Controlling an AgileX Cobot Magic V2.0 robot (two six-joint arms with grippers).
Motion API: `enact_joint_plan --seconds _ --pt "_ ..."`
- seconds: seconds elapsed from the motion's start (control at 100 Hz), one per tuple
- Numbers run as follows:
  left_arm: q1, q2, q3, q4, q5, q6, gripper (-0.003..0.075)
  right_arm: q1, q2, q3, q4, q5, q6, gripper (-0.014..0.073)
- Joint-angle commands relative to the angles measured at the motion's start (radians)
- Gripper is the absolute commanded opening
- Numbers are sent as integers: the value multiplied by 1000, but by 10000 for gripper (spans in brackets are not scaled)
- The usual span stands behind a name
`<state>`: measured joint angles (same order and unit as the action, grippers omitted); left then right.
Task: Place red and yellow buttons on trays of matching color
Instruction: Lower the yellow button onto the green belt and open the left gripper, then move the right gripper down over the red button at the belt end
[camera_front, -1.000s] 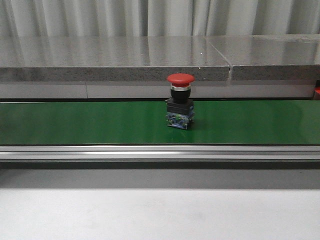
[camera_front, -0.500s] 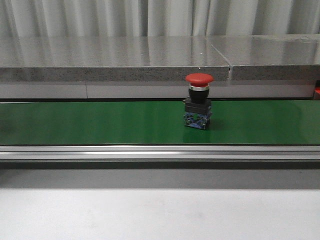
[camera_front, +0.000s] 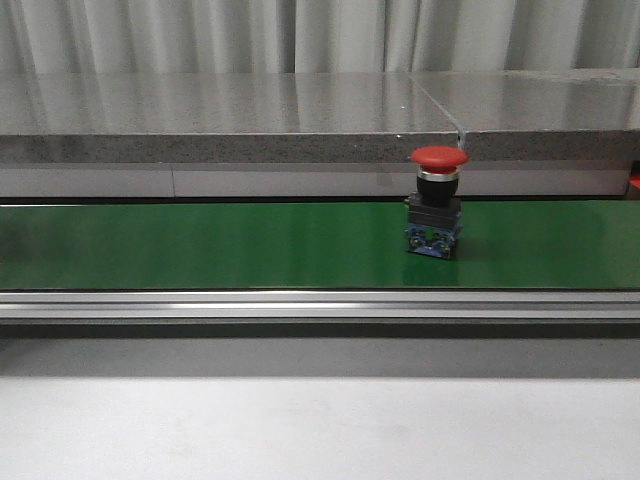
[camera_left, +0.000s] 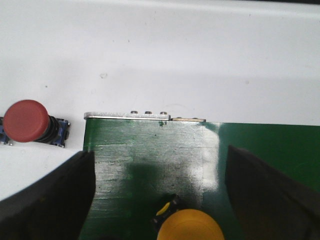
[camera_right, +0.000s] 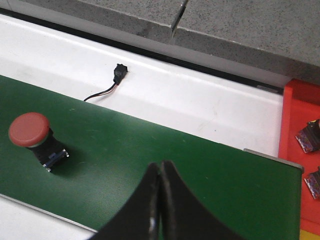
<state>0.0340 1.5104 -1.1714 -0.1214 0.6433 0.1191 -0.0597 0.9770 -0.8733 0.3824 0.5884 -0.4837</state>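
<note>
A pale curtain (camera_front: 300, 35) in vertical folds fills the back. Before it lies a grey speckled stone slab (camera_front: 220, 115), glossy on top with soft reflections, split by a seam (camera_front: 460, 135) toward the right. Under its front edge runs a light grey strip (camera_front: 250, 182). A green belt (camera_front: 200, 245) crosses the full width, bordered at its near edge by a metal rail (camera_front: 300, 305). Nearest is a plain white table (camera_front: 320, 430). The light is even and diffuse.
</note>
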Motion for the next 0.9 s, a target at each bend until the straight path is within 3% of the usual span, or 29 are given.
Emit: enact_joint_plan --seconds 0.0,0.36,0.66,0.89 --pt "-34 -88 -34 -7 -57 0 537 2 -18 -37 12 -56 -9 -68" --pt "-178 -305 1 -7 -77 0 537 2 -18 -37 12 -56 -9 -68" --pt "-181 -570 305 -23 -200 -6 529 2 -18 -37 12 -56 -9 -68" --pt "-181 -794 529 -71 -243 -6 448 2 -18 -37 12 -57 -9 -68"
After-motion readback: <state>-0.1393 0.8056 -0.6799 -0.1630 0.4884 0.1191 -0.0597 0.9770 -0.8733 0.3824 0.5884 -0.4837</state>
